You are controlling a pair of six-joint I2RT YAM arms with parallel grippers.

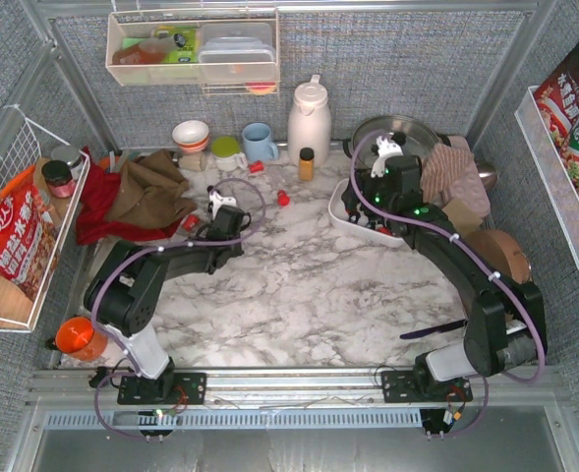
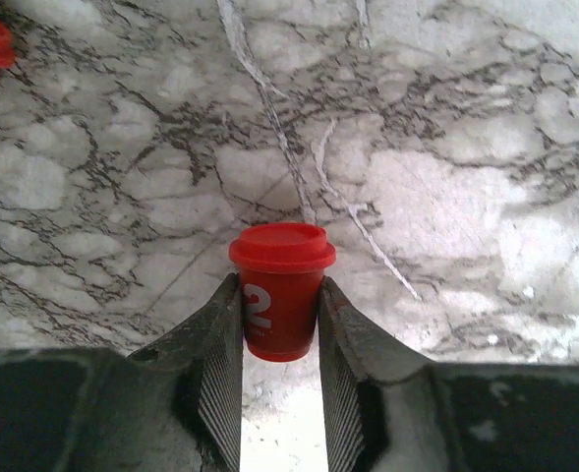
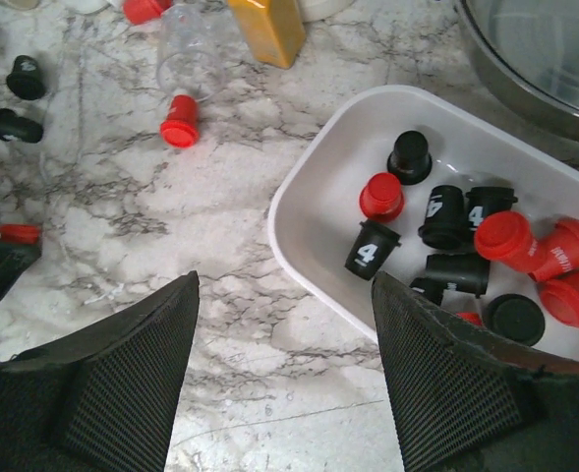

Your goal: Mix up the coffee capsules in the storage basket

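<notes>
My left gripper (image 2: 279, 287) is shut on an upright red coffee capsule (image 2: 282, 248) marked with a white 2, over the marble top. In the top view that gripper (image 1: 210, 211) sits left of centre, beside the cloths. The white storage basket (image 3: 314, 167) holds several red and black capsules, such as a black one marked 4 (image 3: 372, 250). My right gripper (image 3: 284, 324) hangs open and empty above the basket's near-left corner (image 1: 343, 218). Loose capsules lie on the marble: red ones (image 3: 179, 128) and black ones (image 3: 26, 77).
An amber bottle (image 1: 306, 163), a white jug (image 1: 309, 120), cups and a steel pan (image 1: 397, 133) line the back. Red and brown cloths (image 1: 137, 192) lie at the left. An orange cup stands near the left base. Racks flank both sides.
</notes>
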